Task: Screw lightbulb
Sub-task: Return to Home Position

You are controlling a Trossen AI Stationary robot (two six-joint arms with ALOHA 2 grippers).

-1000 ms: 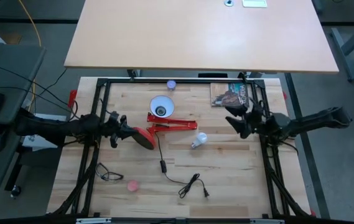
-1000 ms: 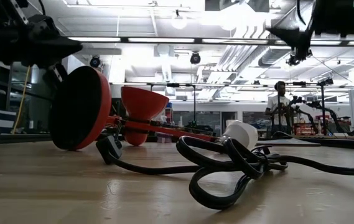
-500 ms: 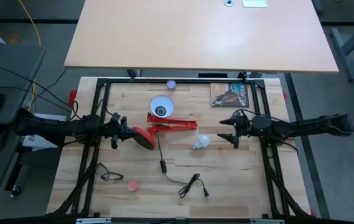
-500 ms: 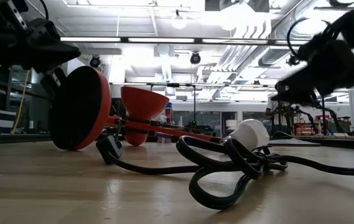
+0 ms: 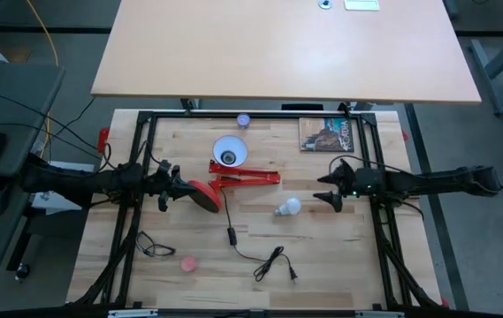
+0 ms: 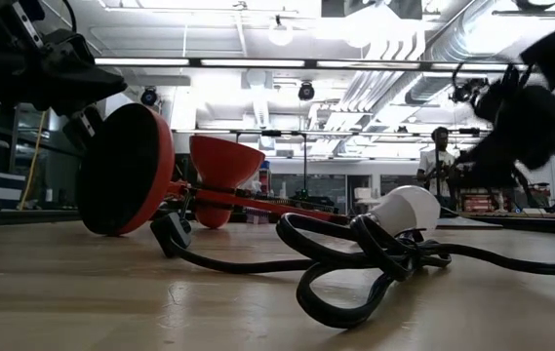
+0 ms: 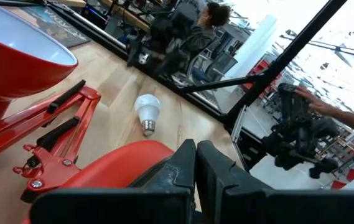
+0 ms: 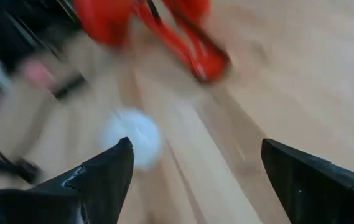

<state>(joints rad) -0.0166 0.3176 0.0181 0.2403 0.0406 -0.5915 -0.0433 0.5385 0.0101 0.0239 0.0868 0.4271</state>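
Note:
The lightbulb (image 5: 288, 208) lies on its side on the wooden table, right of the red lamp. It also shows in the right wrist view (image 8: 130, 140) and the low view (image 6: 406, 208). The lamp lies with its white-lined shade (image 5: 229, 152) toward the far side, its folding arm (image 5: 247, 179) flat and its round base (image 5: 205, 197) tipped on edge. My left gripper (image 5: 170, 187) is shut on that base. My right gripper (image 5: 324, 191) is open, low over the table just right of the bulb, its fingers pointing at it and touching nothing. My left gripper pinches the rim of the lamp's red round base (image 7: 155, 155) between its two shut fingers. The fingers come level from the table's left. The base stands tilted on edge, with its lower rim (image 6: 111, 230) on the table.
A black power cord with plug (image 5: 264, 259) runs from the lamp toward the near edge. A pink round thing (image 5: 188, 262) and a small black cable (image 5: 149, 246) lie near left. A lavender round thing (image 5: 243, 120) and a magazine (image 5: 326, 134) lie at the far edge. A person (image 6: 440, 166) stands beyond the table.
My right gripper has come down from near the magazine toward the table's near edge, and now sits low, just right of the lightbulb. The bulb has rolled a little toward the near right. My left gripper and the lamp have kept still.

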